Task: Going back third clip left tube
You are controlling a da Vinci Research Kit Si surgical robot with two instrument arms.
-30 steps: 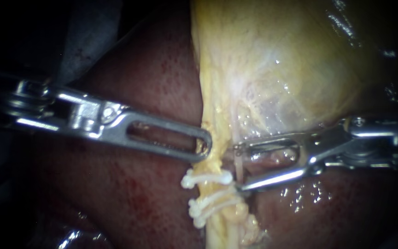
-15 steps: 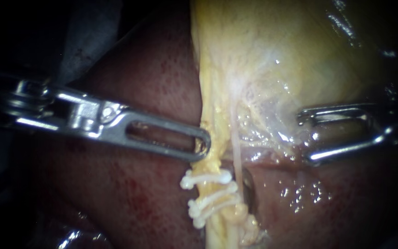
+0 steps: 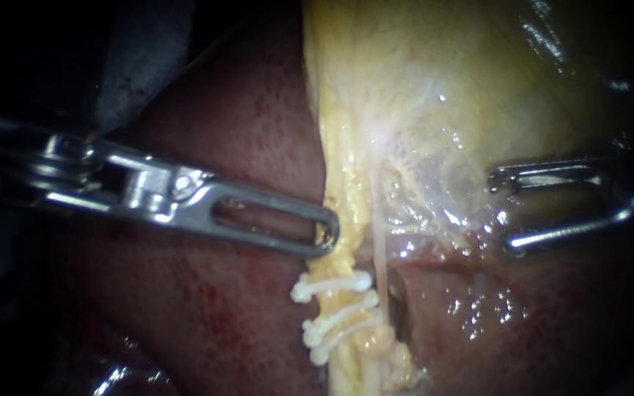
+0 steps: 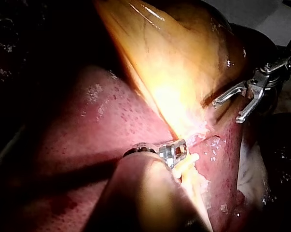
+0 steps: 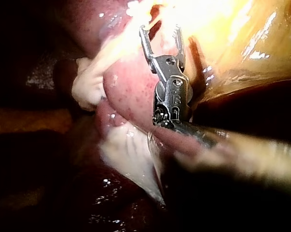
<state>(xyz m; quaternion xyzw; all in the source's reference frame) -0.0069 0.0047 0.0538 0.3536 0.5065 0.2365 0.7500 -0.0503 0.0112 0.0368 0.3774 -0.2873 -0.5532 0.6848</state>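
Observation:
The yellow left tube (image 3: 343, 220) runs down from the gallbladder (image 3: 442, 73), with white clips (image 3: 332, 283) across it lower down. My left instrument (image 3: 329, 233) holds the tube's edge just above the top clip, jaws shut on it; the left wrist view shows the same hold (image 4: 180, 151). A thin pale tube (image 3: 381, 249) runs beside the clips on the right. My right instrument (image 3: 503, 213) stands well to the right of both tubes, over wet tissue, jaws open and empty. The right wrist view (image 5: 159, 31) and left wrist view (image 4: 227, 111) show its jaws open too.
Dark red liver (image 3: 243, 132) lies under and to the left of the tubes. A thin glistening membrane (image 3: 434, 183) spans between the thin tube and the right instrument. A small dark hole (image 3: 398, 297) shows beside the clips.
My right instrument has pulled back to the right, away from the thin tube and the clips, with jaws open. My left instrument keeps its hold, and its shaft has shifted slightly.

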